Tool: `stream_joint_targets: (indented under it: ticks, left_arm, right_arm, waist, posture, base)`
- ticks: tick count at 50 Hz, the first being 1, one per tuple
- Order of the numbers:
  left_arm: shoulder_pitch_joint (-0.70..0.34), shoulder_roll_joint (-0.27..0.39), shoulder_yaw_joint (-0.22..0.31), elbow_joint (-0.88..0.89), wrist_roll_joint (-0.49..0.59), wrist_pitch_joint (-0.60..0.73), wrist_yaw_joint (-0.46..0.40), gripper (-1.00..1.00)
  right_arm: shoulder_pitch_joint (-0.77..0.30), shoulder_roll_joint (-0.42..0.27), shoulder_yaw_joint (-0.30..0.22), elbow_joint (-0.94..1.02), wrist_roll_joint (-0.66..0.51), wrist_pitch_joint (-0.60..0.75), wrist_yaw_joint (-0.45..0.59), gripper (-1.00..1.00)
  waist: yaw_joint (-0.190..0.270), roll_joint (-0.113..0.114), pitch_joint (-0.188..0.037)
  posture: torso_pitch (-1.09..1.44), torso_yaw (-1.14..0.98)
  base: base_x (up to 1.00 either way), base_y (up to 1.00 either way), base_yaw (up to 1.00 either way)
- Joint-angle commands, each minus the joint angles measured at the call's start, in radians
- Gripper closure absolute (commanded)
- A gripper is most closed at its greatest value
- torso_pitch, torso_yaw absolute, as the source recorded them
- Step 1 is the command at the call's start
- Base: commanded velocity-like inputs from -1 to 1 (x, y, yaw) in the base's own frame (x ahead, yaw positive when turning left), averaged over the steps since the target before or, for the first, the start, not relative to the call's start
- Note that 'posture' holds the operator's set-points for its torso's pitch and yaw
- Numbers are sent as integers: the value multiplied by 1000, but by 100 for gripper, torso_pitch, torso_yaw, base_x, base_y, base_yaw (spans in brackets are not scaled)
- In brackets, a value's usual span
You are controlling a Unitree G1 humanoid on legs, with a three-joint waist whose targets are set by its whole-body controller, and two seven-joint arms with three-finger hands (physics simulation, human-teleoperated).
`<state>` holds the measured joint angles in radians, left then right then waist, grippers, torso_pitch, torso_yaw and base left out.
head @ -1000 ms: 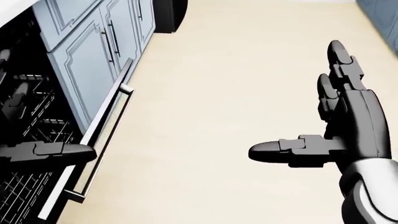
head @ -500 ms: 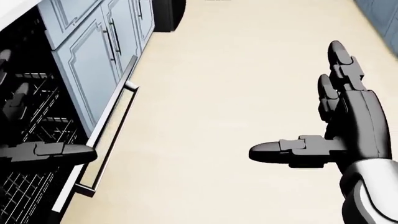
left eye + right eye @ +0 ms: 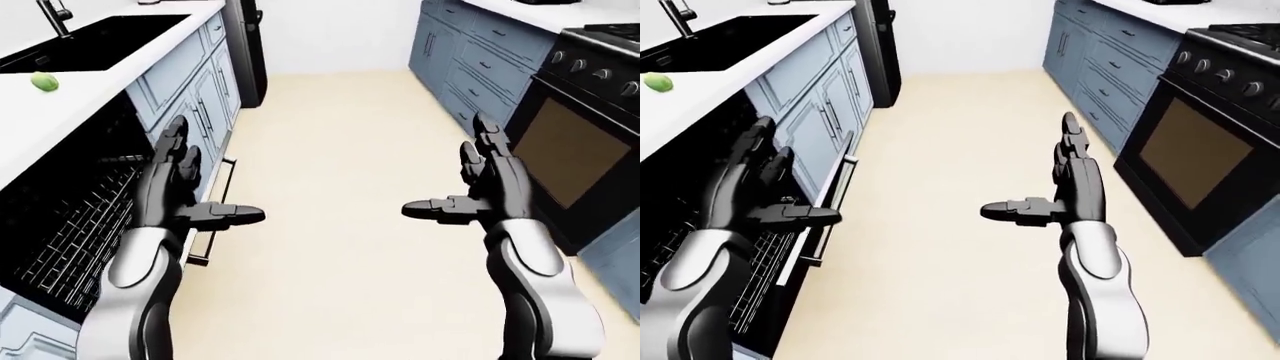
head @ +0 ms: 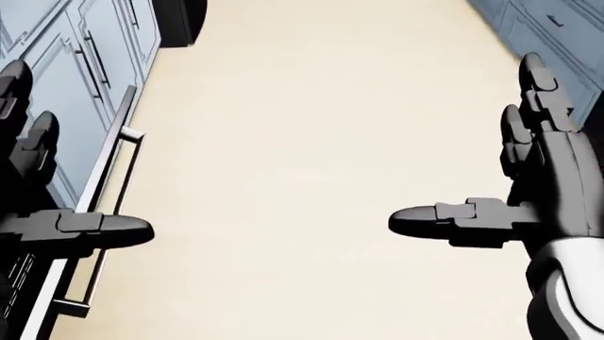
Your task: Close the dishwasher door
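Note:
The dishwasher (image 3: 70, 225) stands open under the left counter, its dark wire racks showing. Its door (image 3: 830, 210) tilts out toward the floor, with a long silver bar handle (image 4: 105, 184) along its outer edge. My left hand (image 3: 210, 176) is open, fingers up and thumb out to the right, and lies over the door's edge in the picture. I cannot tell whether it touches the door. My right hand (image 3: 450, 172) is open too, held over the bare floor at the right with its thumb pointing left.
Blue cabinets (image 3: 205, 97) continue past the dishwasher toward a black appliance (image 3: 245, 45). The left counter holds a black sink (image 3: 90, 45) and a green fruit (image 3: 42, 81). A black oven (image 3: 570, 150) and more blue cabinets (image 3: 470, 67) line the right. Beige floor (image 3: 340, 150) runs between.
The head view has shifted, so the dishwasher and its handle now sit further left and the racks are almost out of it. My left hand's fingers now show at the left edge.

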<state>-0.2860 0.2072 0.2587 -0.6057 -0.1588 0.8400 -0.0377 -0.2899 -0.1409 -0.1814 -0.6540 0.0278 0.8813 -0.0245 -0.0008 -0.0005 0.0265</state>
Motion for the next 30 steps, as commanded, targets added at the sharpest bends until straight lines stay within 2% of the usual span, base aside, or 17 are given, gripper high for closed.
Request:
stream_joint_targets:
  ticks: [1,2,4,9,10,12,14,16,18,21,22,23,24,25,26,27,30]
  left_arm:
    - [-13,7,12,-20,5,-25,5,-100]
    - [-14,8,12,-21,5,-22,6,-100]
    - [-15,8,13,-22,4,-20,7,-100]
    - [-19,11,13,-33,1,-7,8,-100]
    - [-17,11,14,-28,2,-14,5,-100]
    - [-17,11,14,-30,1,-13,5,-100]
    - [-18,11,15,-33,1,-9,6,-100]
    - [-16,12,17,-25,1,-18,4,-100]
    - [-15,11,14,-30,1,-14,5,-100]
    - [-16,11,14,-33,1,-11,6,-100]
    - [-17,11,14,-32,1,-10,6,-100]
    - [-17,11,15,-33,1,-10,6,-100]
    - [-16,11,16,-24,2,-19,5,-100]
    - [-14,11,15,-26,2,-18,5,-100]
    - [-16,11,15,-27,1,-16,5,-100]
    - [-17,12,18,-37,-2,-6,6,-100]
    - [-17,11,12,-31,1,-12,7,-100]
  right_arm:
    - [-21,-4,5,-35,4,-20,3,-100]
    - [-21,-4,7,-36,3,-20,2,-100]
    - [-18,-2,9,-27,1,-33,3,-100]
    - [-19,-1,7,-32,6,-29,6,-100]
    - [-21,0,5,-34,9,-27,7,-100]
    - [-19,0,4,-32,12,-31,7,-100]
    - [-17,-1,1,-27,14,-39,9,-100]
    - [-22,-4,-2,-41,18,-20,7,-100]
    - [-19,-3,4,-38,16,-25,5,-100]
    - [-18,-3,3,-40,18,-23,6,-100]
    - [-17,-3,4,-34,17,-30,7,-100]
    - [-17,-3,4,-33,17,-31,7,-100]
    - [-19,-4,2,-35,18,-26,6,-100]
    - [-18,-4,3,-37,18,-24,6,-100]
    - [-18,-3,4,-35,18,-27,6,-100]
    - [-18,-3,7,-41,17,-21,5,-100]
    - [-20,-4,4,-40,18,-20,6,-100]
  waist:
    - [3,0,-12]
    - [2,0,-8]
    - [3,-3,-15]
    - [4,-5,-18]
    - [1,2,-36]
    - [-1,-19,-21]
    - [-2,-42,-35]
    - [-4,-43,-39]
    - [-7,-26,-28]
    - [-14,12,-13]
    - [-16,31,-14]
    - [-17,62,-20]
    - [-16,112,-35]
    - [-13,83,-35]
    - [-10,75,-19]
    - [-8,68,-15]
    - [-8,30,-17]
  posture:
    - [0,0]
    - [0,0]
    - [0,0]
    - [0,0]
    - [0,0]
    - [0,0]
    - [0,0]
    - [0,0]
    - [0,0]
    - [0,0]
    - [0,0]
    - [0,0]
    - [0,0]
    - [0,0]
    - [0,0]
    - [0,0]
    - [0,0]
  base:
    - [0,0,0]
    - [0,0,0]
    - [0,0,0]
    - [0,0,0]
    - [0,20,0]
    - [0,37,0]
    - [0,42,0]
    - [0,42,0]
    - [0,41,0]
    - [0,42,0]
    - [0,42,0]
    - [0,42,0]
    - [0,42,0]
    - [0,41,0]
    - [0,42,0]
    - [0,42,0]
    - [0,42,0]
